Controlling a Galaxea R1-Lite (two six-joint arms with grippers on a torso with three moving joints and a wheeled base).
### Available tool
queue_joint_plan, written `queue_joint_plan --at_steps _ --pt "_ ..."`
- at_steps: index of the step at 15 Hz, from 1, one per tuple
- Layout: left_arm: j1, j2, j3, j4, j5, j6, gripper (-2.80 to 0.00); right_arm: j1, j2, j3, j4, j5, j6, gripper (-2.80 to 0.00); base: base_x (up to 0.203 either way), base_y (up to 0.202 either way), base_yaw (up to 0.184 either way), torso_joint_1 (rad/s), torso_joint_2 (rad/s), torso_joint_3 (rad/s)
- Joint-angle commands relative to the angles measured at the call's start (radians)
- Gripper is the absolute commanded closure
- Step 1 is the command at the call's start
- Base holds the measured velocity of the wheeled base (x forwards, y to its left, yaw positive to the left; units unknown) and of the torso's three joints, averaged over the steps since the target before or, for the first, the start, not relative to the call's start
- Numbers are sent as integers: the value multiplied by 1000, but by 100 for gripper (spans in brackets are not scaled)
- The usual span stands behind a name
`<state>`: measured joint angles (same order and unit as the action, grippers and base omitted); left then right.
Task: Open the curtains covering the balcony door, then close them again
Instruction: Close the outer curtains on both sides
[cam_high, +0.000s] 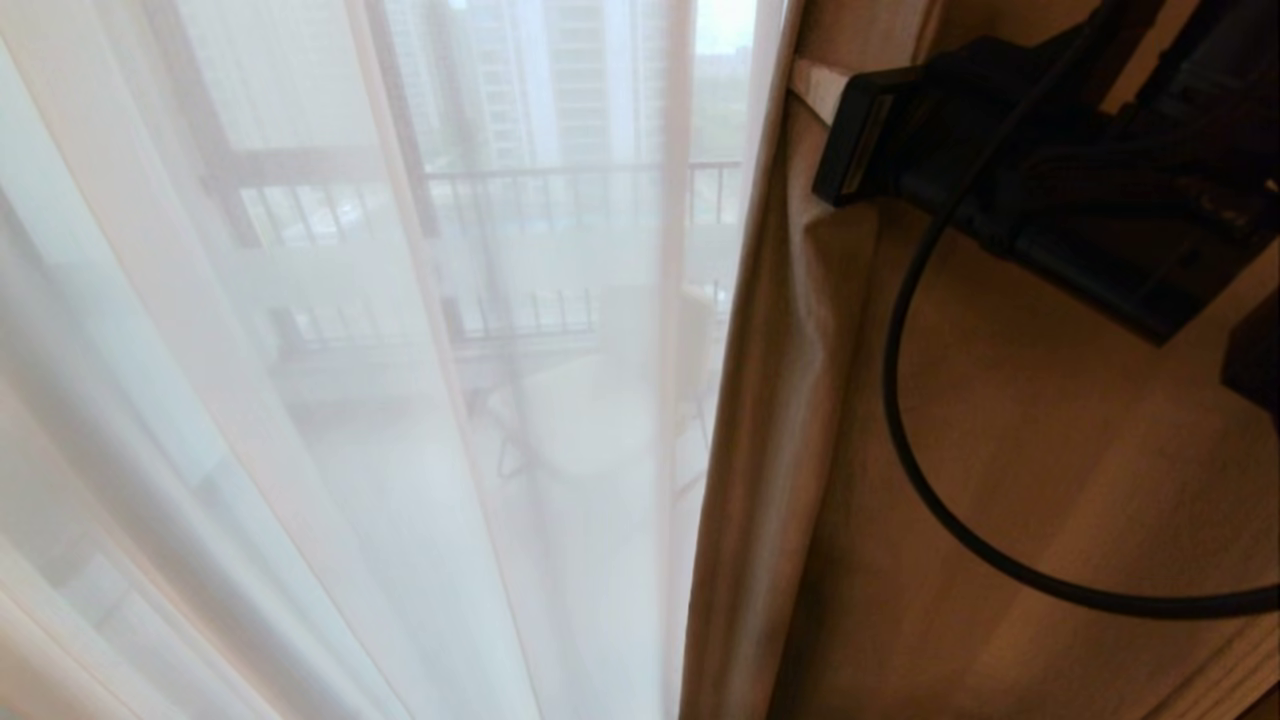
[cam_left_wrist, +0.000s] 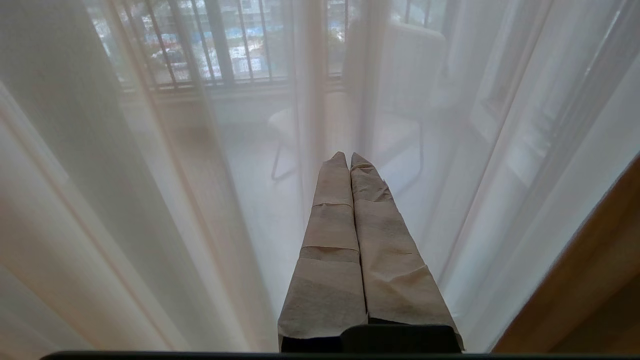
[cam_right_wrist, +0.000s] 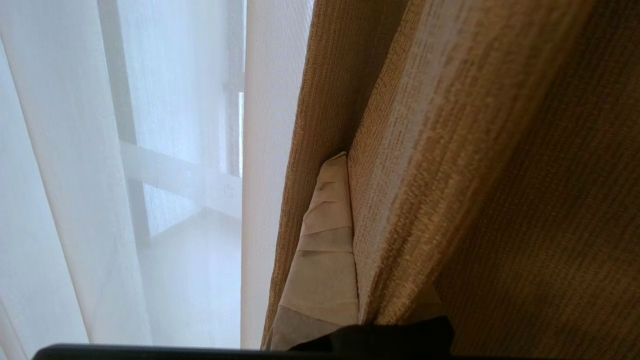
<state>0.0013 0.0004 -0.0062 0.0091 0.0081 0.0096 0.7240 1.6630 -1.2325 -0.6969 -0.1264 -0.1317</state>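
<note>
1. The sheer curtain (cam_high: 330, 400) is the largest thing in the head view, hanging in loose pleats across the left and middle and still covering the glass.
2. The heavy beige drape (cam_high: 1050, 480) fills the right side of the head view; its leading edge runs top to bottom just beside the sheer's right hem, so the two layers meet with no bare gap between them.
3. Behind the sheer, the dark frame of the balcony door (cam_high: 400, 150) shows faintly, crossed by a pale horizontal strip. Beyond it are a balcony railing (cam_high: 580, 180), tall buildings, and a pale chair (cam_high: 600, 400) standing on the balcony floor.
4. The right arm reaches in at the upper right of the head view, a black cable (cam_high: 900, 400) looping down from it in front of the drape.
5. The right gripper (cam_right_wrist: 345, 165) has its paper-wrapped fingers (cam_right_wrist: 325, 250) clamped on a fold at the drape's edge; woven cloth lies over one finger and hides it.
6. The left gripper (cam_left_wrist: 347, 157) hangs low before the sheer with free room around it, its wrapped fingers (cam_left_wrist: 330, 240) pressed together, holding nothing.
7. No containers are in view.
</note>
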Motion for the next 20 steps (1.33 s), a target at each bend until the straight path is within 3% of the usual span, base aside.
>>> queue_joint_plan --at_steps 1,12,17,18,20 --pt "0 0 0 0 1 0 0 -4 -13 -1 -10 -25 2 0 0 0 0 0 0 0" --pt "0 0 0 0 1 0 0 -175 -145 11 10 -53 12 0 0 0 0 0 0 0" --pt "0 0 0 0 1 0 0 -202 -189 48 23 -52 12 0 0 0 0 0 0 0" --pt "0 0 0 0 0 0 0 -202 -201 63 24 -52 12 -280 0 0 0 0 0 0" --pt "0 0 0 0 0 0 0 -202 -217 81 24 -52 12 -280 0 0 0 0 0 0"
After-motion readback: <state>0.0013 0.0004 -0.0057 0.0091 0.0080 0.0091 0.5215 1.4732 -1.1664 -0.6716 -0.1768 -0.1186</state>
